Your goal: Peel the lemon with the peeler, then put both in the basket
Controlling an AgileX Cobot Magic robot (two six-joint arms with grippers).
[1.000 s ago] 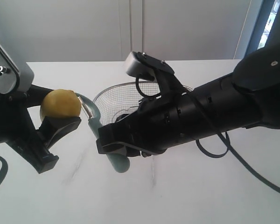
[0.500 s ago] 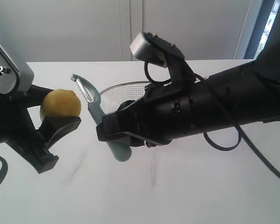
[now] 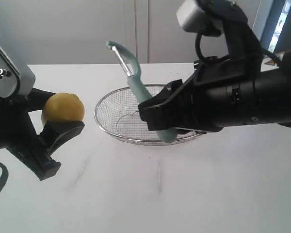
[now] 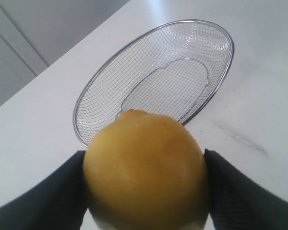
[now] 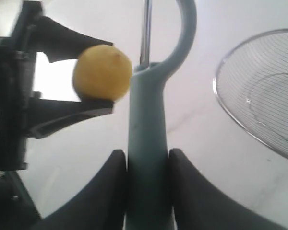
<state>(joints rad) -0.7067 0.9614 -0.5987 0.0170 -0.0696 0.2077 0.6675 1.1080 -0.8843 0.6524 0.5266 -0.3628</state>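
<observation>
The yellow lemon hangs above the white table at the left, with my left gripper shut on it; up close the lemon fills the space between the black fingers. My right gripper is shut on the pale teal peeler, held above the wire mesh basket, looped head pointing up and to the left. In the right wrist view the peeler stands between the fingers, the lemon beyond it and the basket to one side.
The white marbled tabletop spreads around the basket. A pale wall with cabinet seams backs the table. The right arm's black body hangs over the basket's right half.
The right arm has lifted and pulled back to the right with the peeler, from beside the lemon to above the basket. The left gripper and lemon have stayed still.
</observation>
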